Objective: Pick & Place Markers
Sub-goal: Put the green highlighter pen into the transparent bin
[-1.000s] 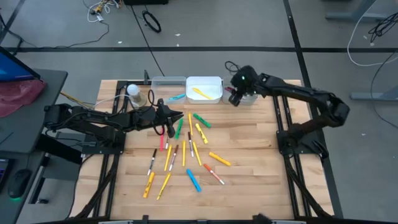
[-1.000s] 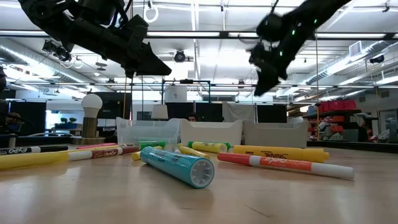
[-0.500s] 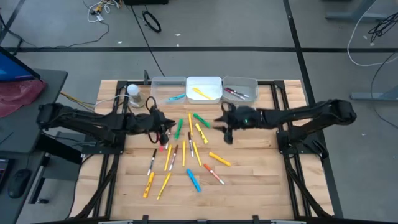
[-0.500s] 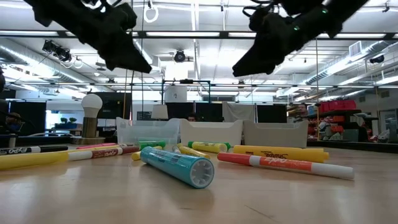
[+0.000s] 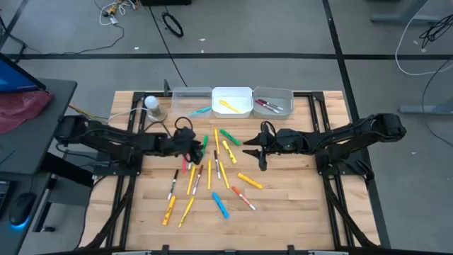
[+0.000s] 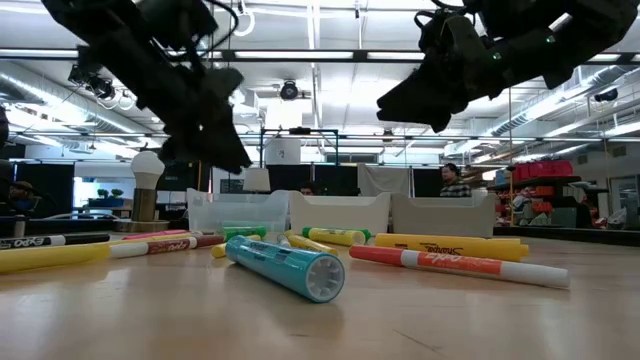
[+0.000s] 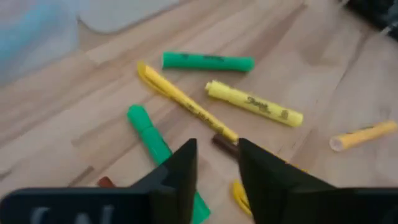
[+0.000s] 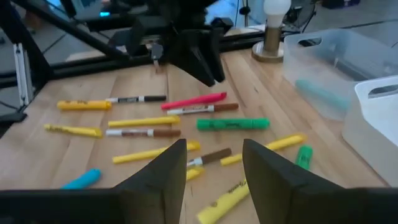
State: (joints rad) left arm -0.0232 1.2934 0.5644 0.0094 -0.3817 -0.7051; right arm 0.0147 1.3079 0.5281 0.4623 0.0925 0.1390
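High view: my left gripper (image 5: 192, 146) hangs over the left part of the markers (image 5: 212, 173), which lie scattered over the middle of the wooden table (image 5: 297, 205). My right gripper (image 5: 256, 151) hangs just right of the scatter. Three bins (image 5: 233, 100) stand along the far edge; a few markers lie inside them.

Low view: both arms hang above the markers, touching none; a blue marker (image 6: 284, 267) lies nearest.

Left wrist view: my fingers (image 7: 261, 180) stand slightly apart, empty, above a green marker (image 7: 152, 140) and a yellow marker (image 7: 186, 102).

Right wrist view: my fingers (image 8: 273, 180) stand apart, nothing between them; markers lie ahead, with the left gripper (image 8: 199, 59) beyond.
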